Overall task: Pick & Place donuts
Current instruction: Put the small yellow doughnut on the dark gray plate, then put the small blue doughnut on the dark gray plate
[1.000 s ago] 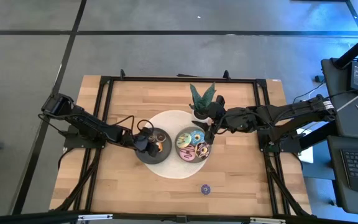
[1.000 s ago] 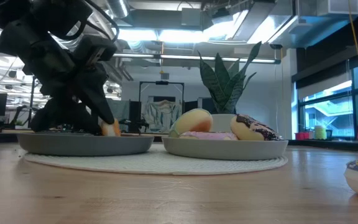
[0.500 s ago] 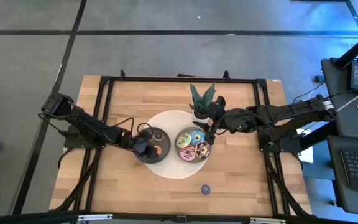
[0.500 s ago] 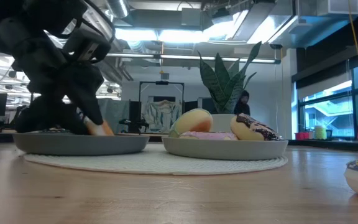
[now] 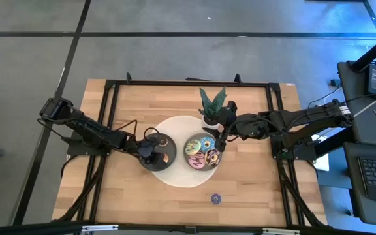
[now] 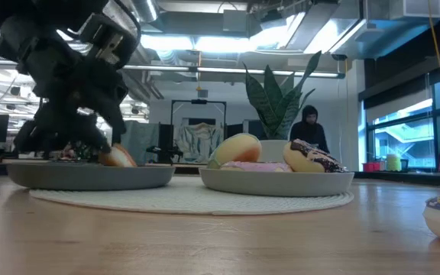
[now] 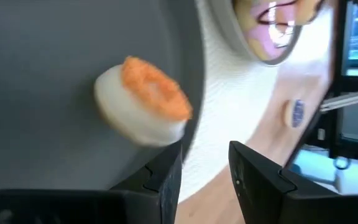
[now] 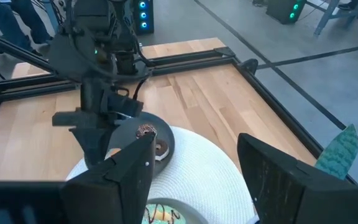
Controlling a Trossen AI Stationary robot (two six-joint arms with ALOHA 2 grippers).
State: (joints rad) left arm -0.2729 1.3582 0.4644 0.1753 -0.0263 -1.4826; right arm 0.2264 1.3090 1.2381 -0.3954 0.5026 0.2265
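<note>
An orange-iced donut (image 7: 143,106) lies in the left grey dish (image 5: 154,166); it also shows in the low view (image 6: 118,157). My left gripper (image 7: 205,180) is open and empty just beside that donut, over the dish's near-left part (image 5: 147,153). The right grey dish (image 6: 277,183) holds several iced donuts (image 5: 202,151). My right gripper (image 8: 197,174) is open and empty above that dish's far right edge (image 5: 222,138). A purple-sprinkled mini donut (image 5: 215,198) lies on the bare table near the front edge. My left gripper's fingers (image 7: 166,177) stand over the rim of the left dish; I cannot tell whether they touch it. They do not touch the orange donut.
Both dishes stand on a round white mat (image 5: 178,127). A potted plant (image 5: 212,103) stands behind the right dish, close to my right arm. A second, brown donut (image 8: 145,130) sits in the left dish. A person (image 6: 308,126) stands in the room beyond.
My left gripper has shifted slightly over the left dish. The orange donut still lies in the left dish. The left dish has slid a little toward the left.
</note>
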